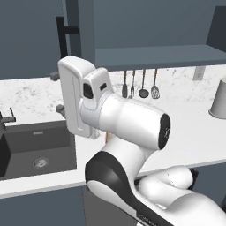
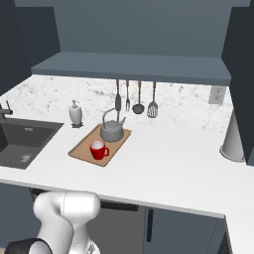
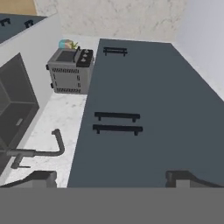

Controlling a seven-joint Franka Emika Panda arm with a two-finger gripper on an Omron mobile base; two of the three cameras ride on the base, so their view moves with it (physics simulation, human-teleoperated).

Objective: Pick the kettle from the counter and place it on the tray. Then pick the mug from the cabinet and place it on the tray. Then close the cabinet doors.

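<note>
Kettle point(image 2: 112, 130) and red mug point(image 2: 99, 150) sat on tray point(image 2: 79, 148) on counter point(image 2: 168, 163), mug nearer. Gripper point(image 3: 111, 179) spread wide, empty, facing slate-blue cabinet doors point(image 3: 144, 109).

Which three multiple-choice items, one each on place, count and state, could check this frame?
1. Where is the mug?
A. on the tray, in front of the kettle
B. in the sink
C. on the cabinet shelf

2. How many utensils hang on the backsplash?
A. two
B. four
C. six

3. How does the kettle stand?
A. tipped on its side
B. upside down
C. upright on the tray

Answers: 1 A, the right base view shows the red mug on the board's near end; 2 B, four hang in a row; 3 C, its loop handle points up.
</note>
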